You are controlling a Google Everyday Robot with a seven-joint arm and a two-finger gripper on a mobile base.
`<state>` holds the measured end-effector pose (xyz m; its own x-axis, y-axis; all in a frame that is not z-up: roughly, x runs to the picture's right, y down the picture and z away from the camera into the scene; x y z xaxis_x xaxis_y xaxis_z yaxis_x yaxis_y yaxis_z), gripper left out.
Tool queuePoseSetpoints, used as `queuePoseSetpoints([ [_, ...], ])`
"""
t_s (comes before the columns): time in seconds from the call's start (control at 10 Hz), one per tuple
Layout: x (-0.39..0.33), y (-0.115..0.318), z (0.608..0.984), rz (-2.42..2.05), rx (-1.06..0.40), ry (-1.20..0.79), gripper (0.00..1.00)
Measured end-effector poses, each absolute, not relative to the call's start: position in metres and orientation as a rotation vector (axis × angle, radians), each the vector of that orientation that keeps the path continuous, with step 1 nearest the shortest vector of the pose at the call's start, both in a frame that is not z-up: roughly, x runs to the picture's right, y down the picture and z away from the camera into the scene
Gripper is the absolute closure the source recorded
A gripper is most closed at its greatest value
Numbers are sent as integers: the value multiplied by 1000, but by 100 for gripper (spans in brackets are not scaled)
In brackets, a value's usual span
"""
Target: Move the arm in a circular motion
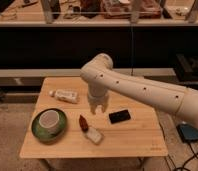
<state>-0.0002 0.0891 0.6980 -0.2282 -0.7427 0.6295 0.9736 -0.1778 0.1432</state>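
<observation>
Cream-white arm enters at the right edge of the frame and runs up and to the left as one long tube. At a rounded elbow near frame centre it turns straight down into a short wrist. So there are two axes: the long link lies on a diagonal, and the wrist is near vertical. The gripper hangs at the bottom of that drop, pointing down over the middle of the wooden table. How wide it stands cannot be told from this view, and nothing is seen held in it. Its height above the tabletop also cannot be read.

Judgement: since the task's thing is the arm itself, the relation that matters is what rings the gripper.

- Bottle: lies flat to the left, near.
- Black slab: lower right, just beside.
- Red item: just below the gripper in the frame, with a white piece beyond it.
- Green plate: lower left, carrying a cup, farther off.

The free side is the upper part of the table, behind the wrist. A circle swept at low height would likely meet the slab or the red item first. A circle kept above the objects, or drawn small, looks the safer reading.
</observation>
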Motion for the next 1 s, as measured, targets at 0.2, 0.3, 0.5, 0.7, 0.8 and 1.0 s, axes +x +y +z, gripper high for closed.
queuePoseSetpoints([
  [0.2, 0, 68, 707, -1713, -500, -612, 59],
  [0.3, -1, 66, 710, -1696, -502, -631, 59],
  [0.5, 6, 78, 712, -1699, -507, -640, 59],
  [0.7, 23, 80, 711, -1692, -510, -628, 59],
  [0.8, 41, 76, 710, -1688, -509, -631, 59],
  [1.0, 57, 68, 719, -1709, -489, -640, 59],
])
